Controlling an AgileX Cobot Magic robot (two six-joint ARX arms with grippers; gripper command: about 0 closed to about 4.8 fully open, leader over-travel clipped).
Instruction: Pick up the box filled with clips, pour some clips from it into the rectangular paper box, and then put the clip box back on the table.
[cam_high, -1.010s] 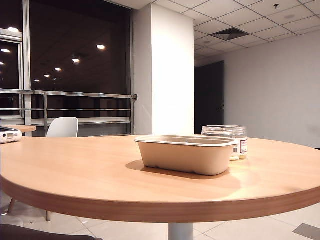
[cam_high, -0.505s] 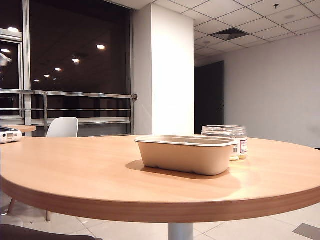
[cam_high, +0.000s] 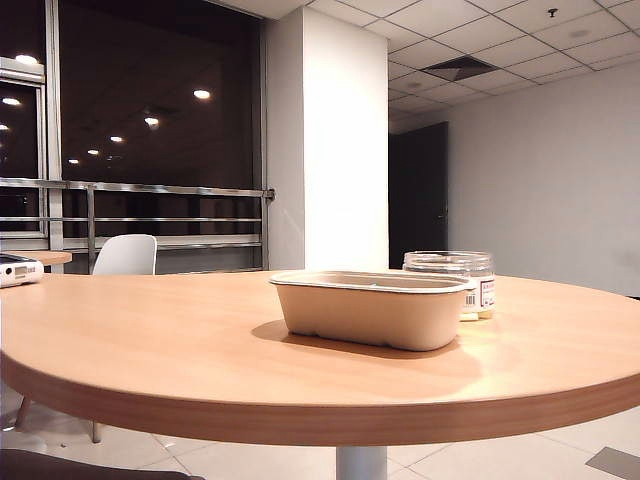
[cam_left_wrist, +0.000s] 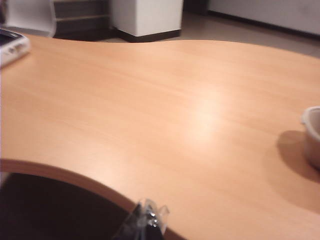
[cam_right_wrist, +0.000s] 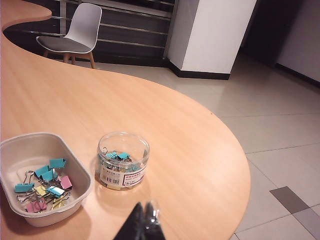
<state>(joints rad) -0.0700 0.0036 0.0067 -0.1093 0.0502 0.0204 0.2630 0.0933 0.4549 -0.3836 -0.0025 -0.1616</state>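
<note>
— What have you got in front of you, biggest thing first?
— Your table (cam_high: 200, 340), round and wood-grained. On it sits the rectangular paper box (cam_right_wrist: 75, 200) with clips (cam_right_wrist: 42, 187) lying inside. Just beside it stands the box filled with clips (cam_right_wrist: 122, 161), upright, lid off.

— And your grippers?
— The left gripper (cam_left_wrist: 146, 220) hangs over the table's near edge, jaws closed, most likely on something small. The right gripper (cam_right_wrist: 145, 220) hovers near the jar, jaws together, holding nothing.
</note>
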